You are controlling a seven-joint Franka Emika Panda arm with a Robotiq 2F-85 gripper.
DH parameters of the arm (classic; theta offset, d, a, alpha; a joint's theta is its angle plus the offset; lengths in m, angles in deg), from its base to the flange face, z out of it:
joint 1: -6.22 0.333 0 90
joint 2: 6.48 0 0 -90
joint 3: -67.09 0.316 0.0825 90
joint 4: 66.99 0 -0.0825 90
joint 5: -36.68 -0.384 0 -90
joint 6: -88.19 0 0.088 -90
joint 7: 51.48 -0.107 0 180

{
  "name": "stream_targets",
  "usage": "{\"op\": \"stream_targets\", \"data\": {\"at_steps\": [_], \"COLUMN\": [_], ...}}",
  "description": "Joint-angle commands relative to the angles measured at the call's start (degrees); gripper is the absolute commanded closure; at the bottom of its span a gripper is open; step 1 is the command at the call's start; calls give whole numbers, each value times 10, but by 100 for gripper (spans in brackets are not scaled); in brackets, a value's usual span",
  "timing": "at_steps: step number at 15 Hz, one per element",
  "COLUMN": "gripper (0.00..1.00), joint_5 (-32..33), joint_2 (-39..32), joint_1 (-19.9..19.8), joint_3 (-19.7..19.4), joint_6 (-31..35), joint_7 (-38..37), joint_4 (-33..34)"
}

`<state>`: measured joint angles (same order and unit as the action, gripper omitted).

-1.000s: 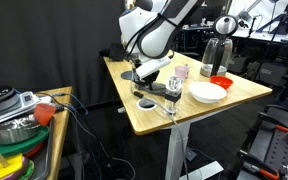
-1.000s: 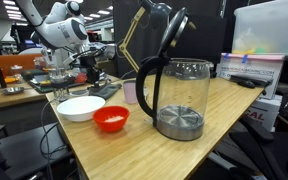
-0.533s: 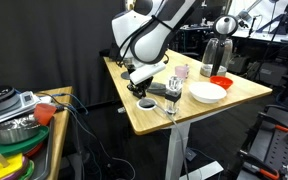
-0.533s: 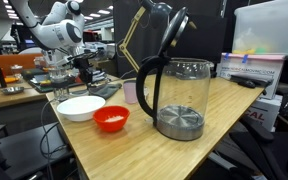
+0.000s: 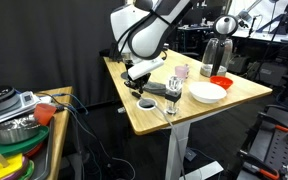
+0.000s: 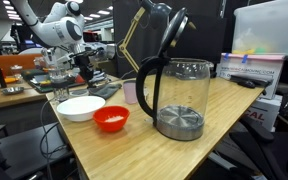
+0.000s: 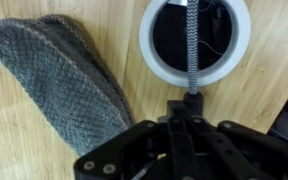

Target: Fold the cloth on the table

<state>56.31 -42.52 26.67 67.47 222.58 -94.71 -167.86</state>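
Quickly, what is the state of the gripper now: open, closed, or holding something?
Gripper: closed, with nothing held; the cloth lies free on the table beside it.

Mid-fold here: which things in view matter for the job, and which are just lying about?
For the job:
cloth
table
tool, shut, beside the cloth

Lying about:
white bowl
red bowl
glass kettle
pink cup
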Motion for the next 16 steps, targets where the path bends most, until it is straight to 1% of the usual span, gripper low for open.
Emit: {"op": "stream_targets", "data": {"at_steps": [1, 2, 3, 5, 6, 16], "gripper": [73, 69, 86, 71, 69, 69], "joint_5": [-21, -35, -20, -32, -32, -32], "joint_2": [23, 30, 15, 26, 26, 25], "joint_1": [-9, -17, 5, 3, 2, 2], "joint_3": [8, 17, -5, -1, -1, -1], "joint_6": [20, 27, 13, 14, 14, 16], "joint_7": [45, 69, 34, 54, 56, 57], "joint_4": [-4, -6, 5, 4, 4, 2]}}
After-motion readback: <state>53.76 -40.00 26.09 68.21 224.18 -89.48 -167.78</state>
